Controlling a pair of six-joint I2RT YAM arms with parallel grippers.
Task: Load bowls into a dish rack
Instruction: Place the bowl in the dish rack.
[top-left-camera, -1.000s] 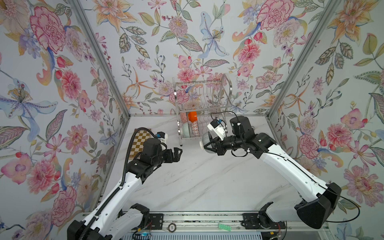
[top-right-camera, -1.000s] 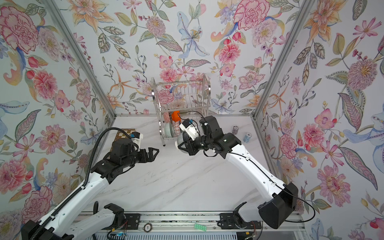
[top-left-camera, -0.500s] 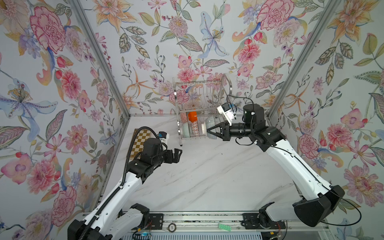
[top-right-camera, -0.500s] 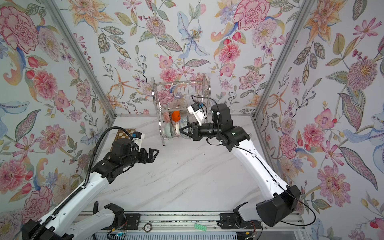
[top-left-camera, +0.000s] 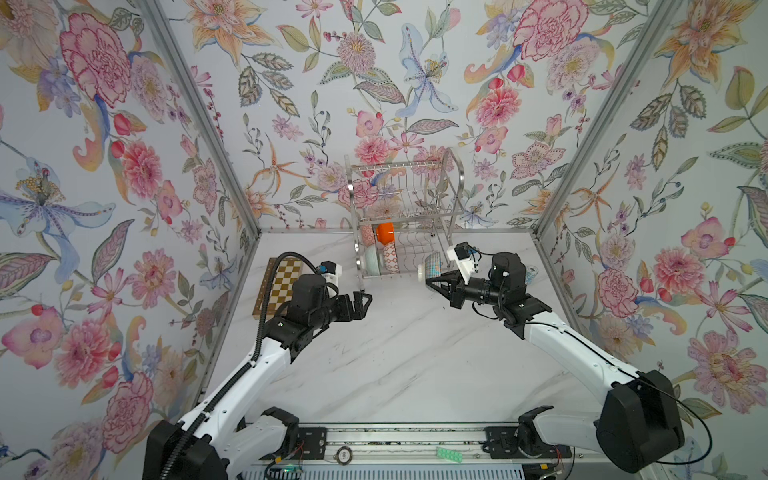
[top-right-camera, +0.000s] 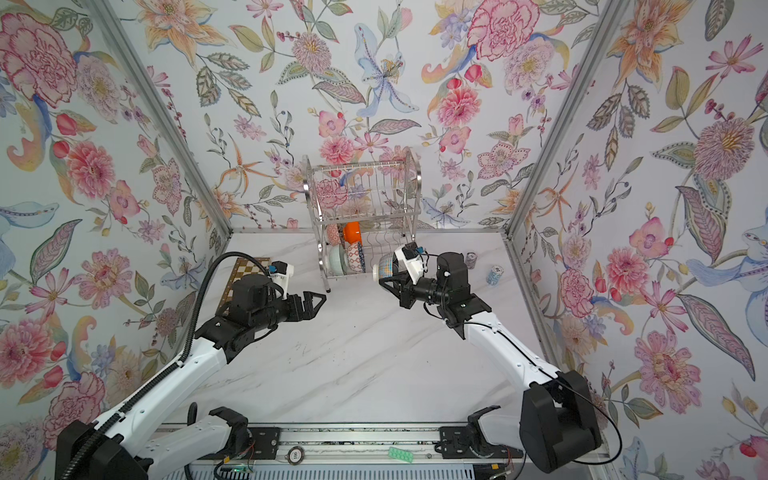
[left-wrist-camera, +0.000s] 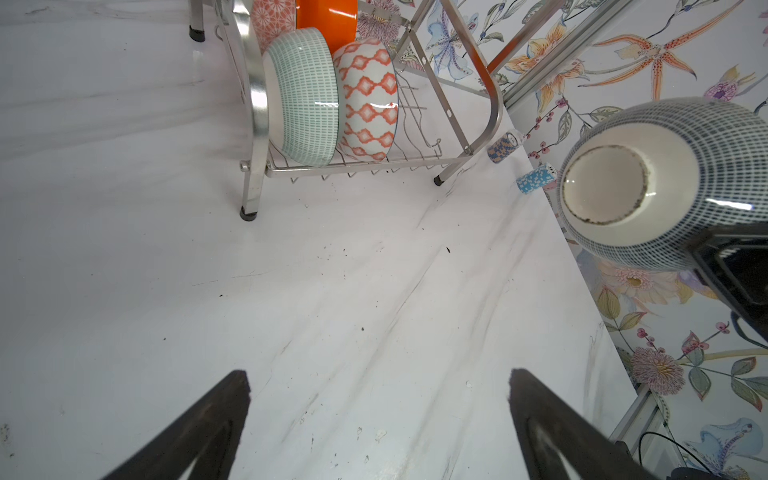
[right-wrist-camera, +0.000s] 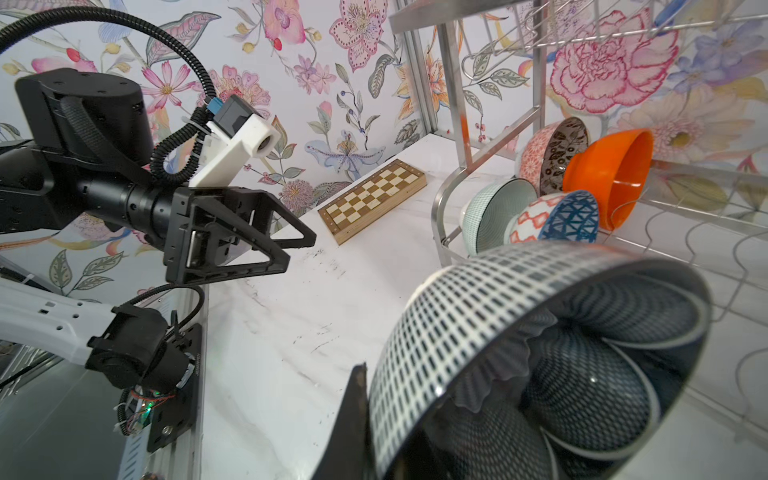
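Holding the navy bowl on edge in mid-air at centre frame in both top views, near the right front corner of the dish rack and not yet inside it, with the right gripper pinched tight on the rim and the foot ring turned toward the left of the picture. Waiting with the left gripper spread wide and empty above bare table, left of centre. Risks from here: slipping or swivelling in so thin a pinch on glossy glaze; clipping the rack's right arched frame, or the lattice bowl already standing beside the mint bowl, on the way in; missing a wire slot and rolling out. Against a second ago: carried up-frame and rightward, closer to the free slots, wrist rolled over; hardly any shift on the left side.
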